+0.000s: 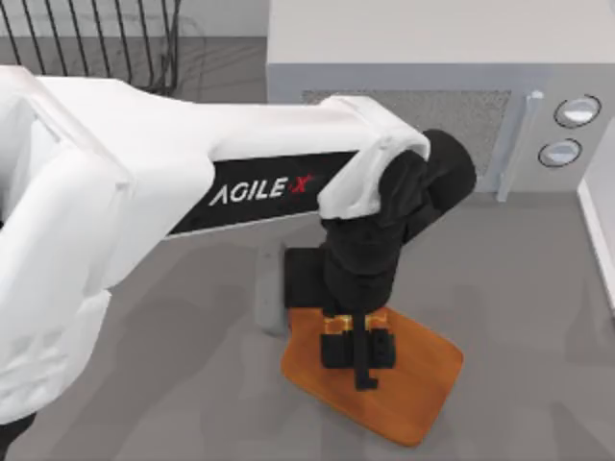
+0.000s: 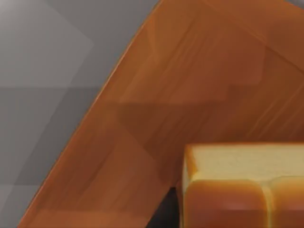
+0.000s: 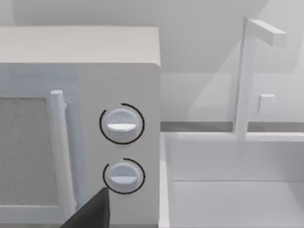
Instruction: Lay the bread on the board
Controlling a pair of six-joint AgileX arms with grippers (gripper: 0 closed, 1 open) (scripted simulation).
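On the grey counter [image 1: 538,288], my left gripper [image 1: 357,357] hangs over the board [image 1: 423,384], grasping the bread [image 2: 242,190]; my left wrist view shows the loaf just above the wood.

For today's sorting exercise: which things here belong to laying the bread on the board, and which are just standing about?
Belong to the job:
- bread
- board
- left gripper, over the board

Just standing about:
- microwave
- sink
- wire rack
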